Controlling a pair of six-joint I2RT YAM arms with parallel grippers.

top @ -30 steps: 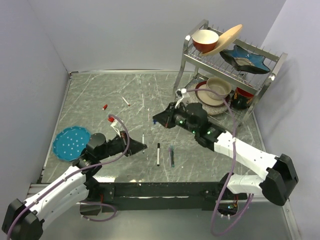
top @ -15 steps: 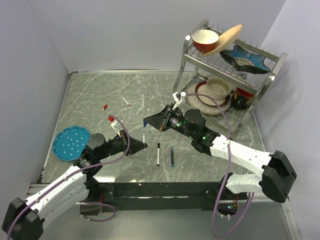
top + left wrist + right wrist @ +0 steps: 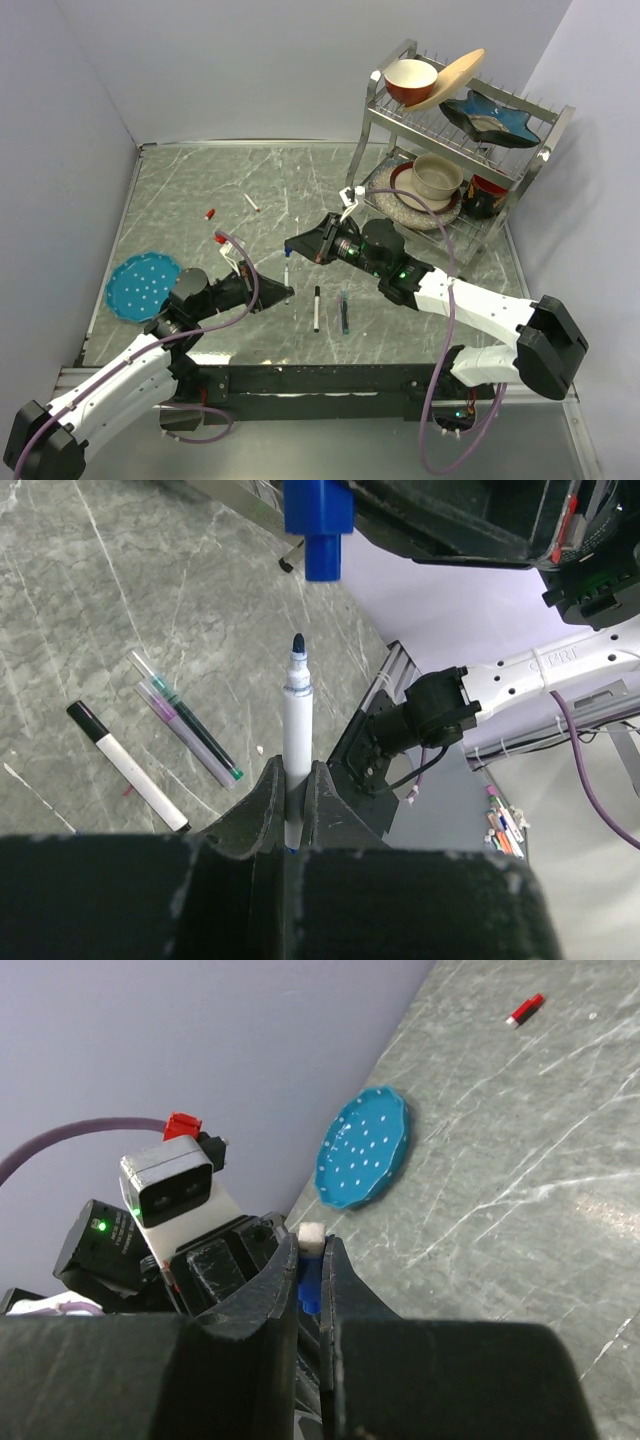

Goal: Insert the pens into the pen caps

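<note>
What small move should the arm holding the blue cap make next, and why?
Probably bring the blue cap, in the right claw, into line with the pen tip: the left claw holds the pen, and the cap sits apart from the tip, slightly off line.

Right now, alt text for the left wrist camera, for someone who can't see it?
The left gripper grips a white pen, bare blue tip pointing up the frame, a blue pen cap poised beyond it, not yet on. Left of it, a black-tipped white pen and a dark teal pen lie on the table.
</note>
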